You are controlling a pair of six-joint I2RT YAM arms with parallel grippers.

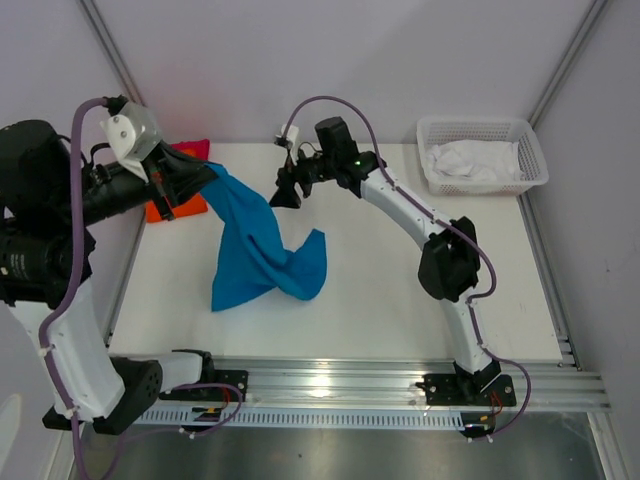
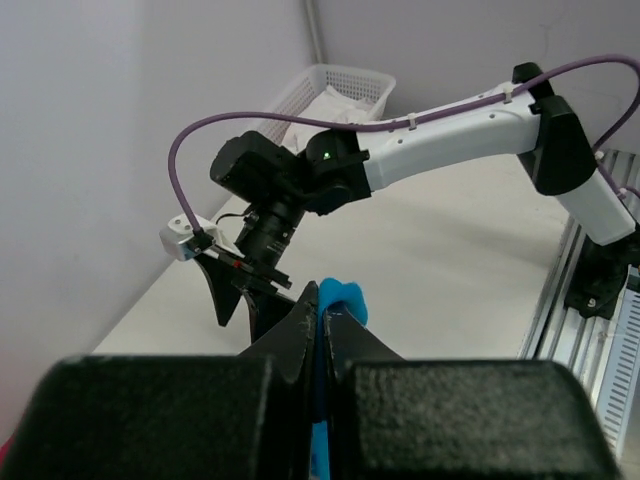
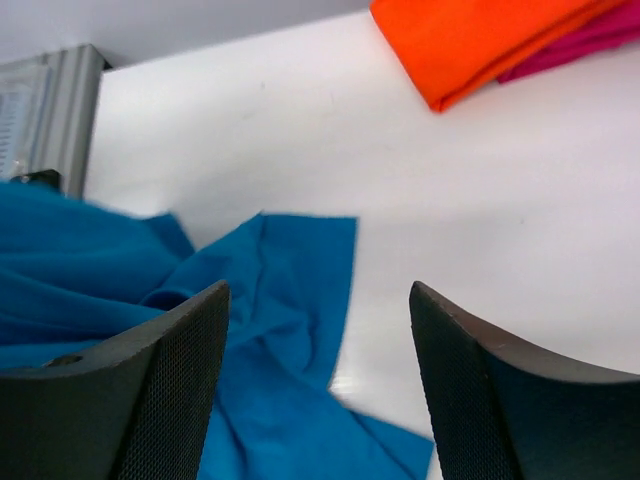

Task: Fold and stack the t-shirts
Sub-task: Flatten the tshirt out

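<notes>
My left gripper [image 1: 208, 178] is shut on a corner of the bright blue t-shirt [image 1: 258, 255] and holds it up at the table's back left, while the rest trails down onto the table. In the left wrist view a blue fold [image 2: 340, 298] pokes out between the shut fingers of the left gripper [image 2: 321, 312]. My right gripper [image 1: 285, 195] hovers open just right of the raised cloth. From the right wrist the right gripper [image 3: 318, 300] has nothing between its fingers, and the blue t-shirt [image 3: 250, 300] lies below. The folded orange t-shirt [image 3: 480, 40] lies on the pinkish-red t-shirt [image 3: 590, 38].
A white lattice basket [image 1: 530, 150] with white cloth inside stands at the back right corner. The orange t-shirt [image 1: 160, 211] and pinkish-red t-shirt [image 1: 192, 148] sit against the left wall behind my left arm. A metal rail [image 1: 350, 385] runs along the near edge.
</notes>
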